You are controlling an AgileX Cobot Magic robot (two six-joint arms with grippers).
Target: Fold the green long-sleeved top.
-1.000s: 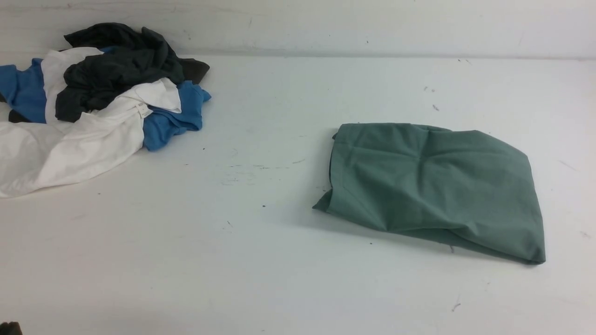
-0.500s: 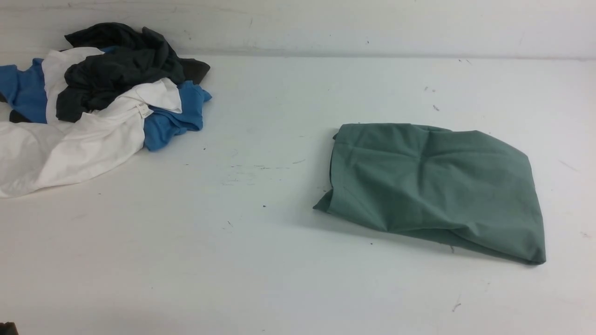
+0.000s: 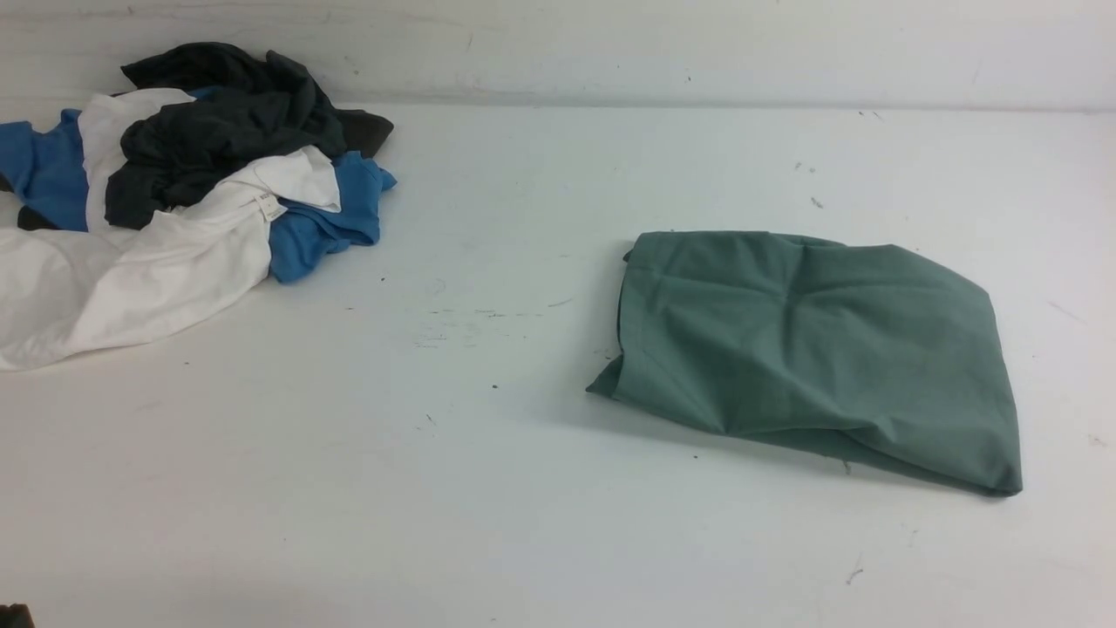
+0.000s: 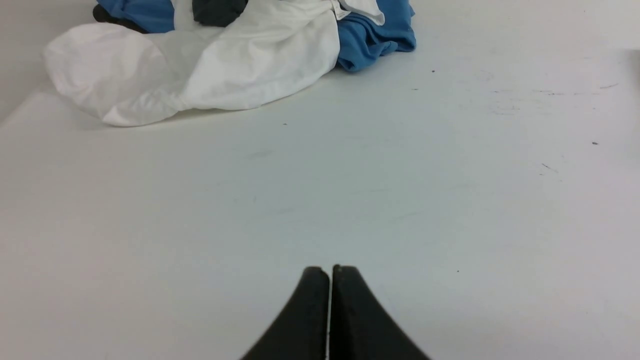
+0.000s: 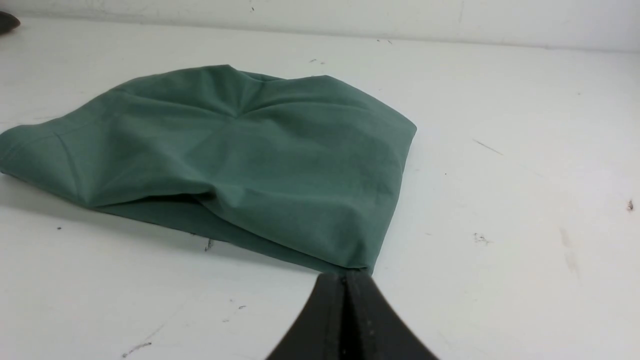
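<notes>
Item: dull sage-green jersey top [image 3: 811,349], folded bundle, right half of white table [image 3: 523,488]. Left pincer [image 4: 330,270], right pincer [image 5: 345,277]: both closed, empty. Risk: loose layers may spring open; a pass could snag the near corner.

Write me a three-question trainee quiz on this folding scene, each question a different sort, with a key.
1. True or false: the green top lies folded into a compact bundle on the white table.
2. Multiple choice: the pile of blue, white and black garments sits toward the table's A) far left, B) far right, C) near right.
3. Fill in: in the wrist views, the left hand and the right hand are both ____, holding nothing.

Key: 1 true; 2 A; 3 shut.
</notes>
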